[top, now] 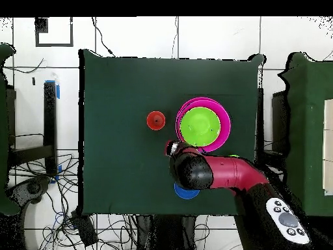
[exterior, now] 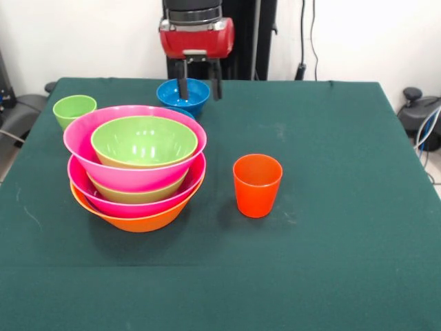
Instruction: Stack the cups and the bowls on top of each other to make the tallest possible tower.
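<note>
The tower [exterior: 138, 165] stands left of centre: a large orange bowl at the bottom, then pink, green, pink, and a green bowl [exterior: 143, 140] on top. In the overhead view the tower [top: 203, 124] shows as green inside pink rings. An orange-red cup [exterior: 257, 185] stands upright to its right, apart from it. A light green cup [exterior: 74, 110] sits at the far left. My gripper [exterior: 199, 88] is open in the air between the tower and a dark blue bowl [exterior: 183, 96]. In the front view one finger lines up with the bowl's inside, the other with the outside of its rim. It holds nothing.
The dark green cloth table [exterior: 331, 241] has a wide bare stretch at the right and front. In the overhead view my red arm [top: 227, 174] covers part of the blue bowl [top: 186, 191], and the orange-red cup [top: 155, 120] stands beside the tower.
</note>
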Robot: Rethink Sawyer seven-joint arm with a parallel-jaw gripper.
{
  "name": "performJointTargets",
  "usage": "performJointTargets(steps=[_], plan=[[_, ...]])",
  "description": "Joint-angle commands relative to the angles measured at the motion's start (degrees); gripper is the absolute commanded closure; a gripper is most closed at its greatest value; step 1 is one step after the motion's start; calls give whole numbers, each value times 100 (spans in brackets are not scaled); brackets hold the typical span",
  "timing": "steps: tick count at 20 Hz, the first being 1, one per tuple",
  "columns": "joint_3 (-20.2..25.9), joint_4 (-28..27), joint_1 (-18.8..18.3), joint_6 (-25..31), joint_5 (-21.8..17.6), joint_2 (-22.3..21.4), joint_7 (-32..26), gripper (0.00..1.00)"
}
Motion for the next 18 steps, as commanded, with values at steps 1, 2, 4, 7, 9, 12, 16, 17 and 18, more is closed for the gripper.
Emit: performJointTargets(steps=[1,2,4,7,9,12,16,17,18], plan=[[-641,206,255,-178,-489,274,479,0],[-686,182,255,-169,-509,288,455,0],[-740,184,253,-204,-531,337,437,0],[-809,238,269,-242,-532,353,464,0],[-816,253,260,-226,-507,357,436,0],[-779,286,225,-205,-464,405,393,0],[-783,293,262,-373,-430,585,460,0],[-789,259,279,-424,-432,649,470,0],[-796,225,295,-475,-434,712,480,0]])
